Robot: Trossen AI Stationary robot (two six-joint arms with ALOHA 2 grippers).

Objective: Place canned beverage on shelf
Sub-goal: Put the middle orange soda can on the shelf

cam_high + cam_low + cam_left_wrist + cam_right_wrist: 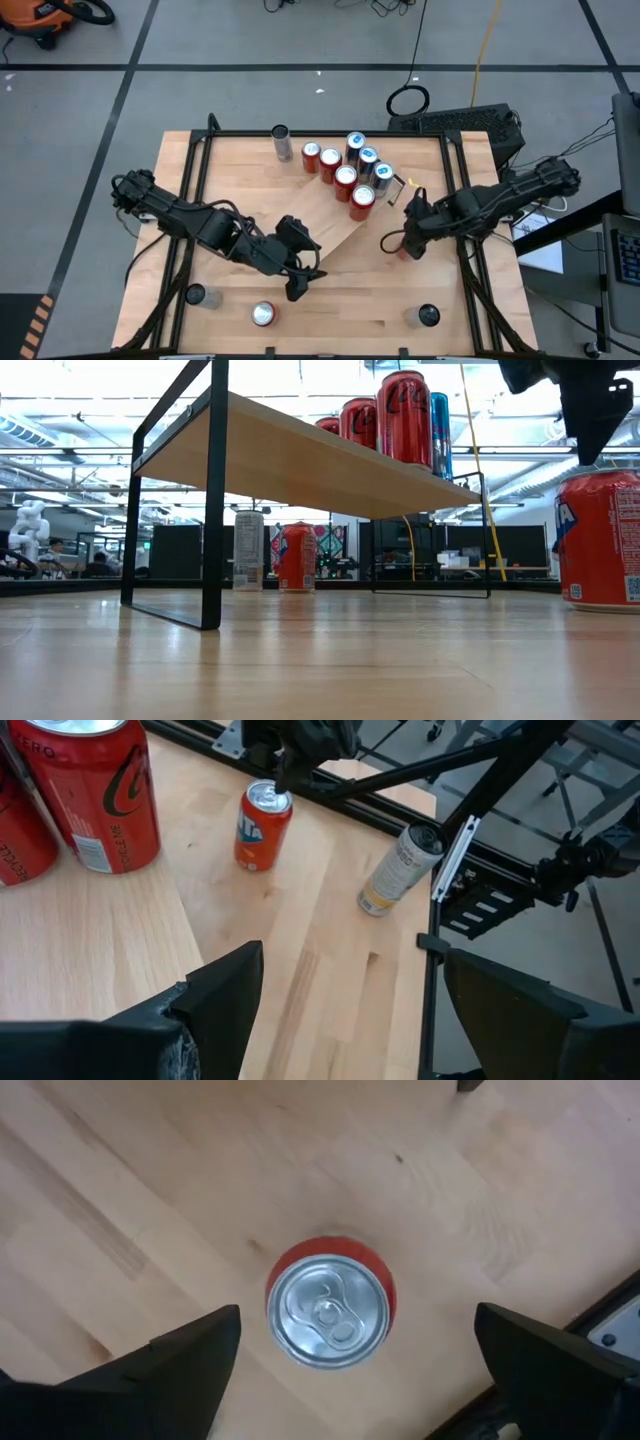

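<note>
Can (329,1312) upright on tabletop (120,1200), directly under right gripper (350,1350), fingers spread wide either side, not touching – apparently lining up a top-down grab. Left gripper (340,1000) waits near table's front, fingers apart, empty. Beyond: shelf (300,460), cans (345,170) crowded at far end, near end free for this one

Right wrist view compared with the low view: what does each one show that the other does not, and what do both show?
Only the right wrist view shows the orange can's silver lid with its pull tab, seen from straight above, with the right gripper open wide, one jaw on each side and neither touching the can.

Only the low view shows the shelf on its black brackets, the cans standing on it, and two cans beneath it.

Both show the orange can upright on the table, with the right gripper above it.
</note>
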